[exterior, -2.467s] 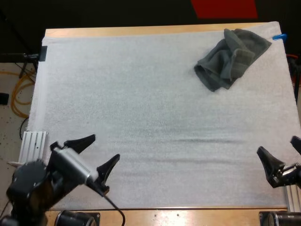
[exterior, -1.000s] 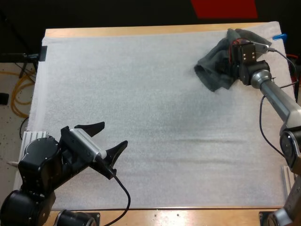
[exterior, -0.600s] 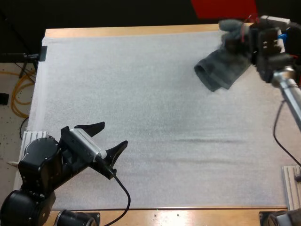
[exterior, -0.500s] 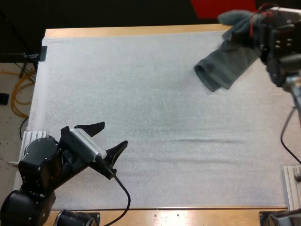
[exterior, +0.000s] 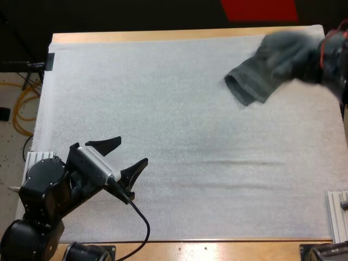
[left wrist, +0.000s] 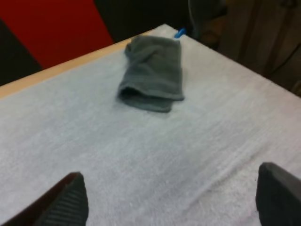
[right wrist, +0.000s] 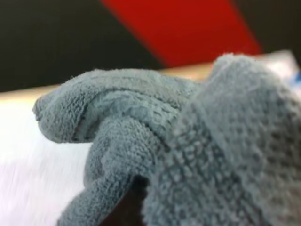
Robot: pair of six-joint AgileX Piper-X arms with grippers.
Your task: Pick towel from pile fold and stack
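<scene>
A dark grey-green towel [exterior: 266,68] lies crumpled at the far right of the white mat. A second towel is lifted off it and pulled toward the right edge, while the first still rests on the mat. My right gripper [exterior: 328,60] is shut on that raised towel; in the right wrist view the towel's folds [right wrist: 141,122] bunch up right against the camera. My left gripper [exterior: 129,152] hovers over the mat's near left part, open and holding nothing. From the left wrist view the first towel [left wrist: 153,75] lies far ahead between the spread fingers [left wrist: 70,200].
The white mat [exterior: 163,98] covers most of the wooden table [exterior: 163,36]. Metal rails stand at the near left [exterior: 39,160] and near right [exterior: 338,215] corners. Cables lie on the floor off the left side.
My right gripper has shut on a second towel and lifted it up and to the right, off the one left lying. The left arm has barely moved.
</scene>
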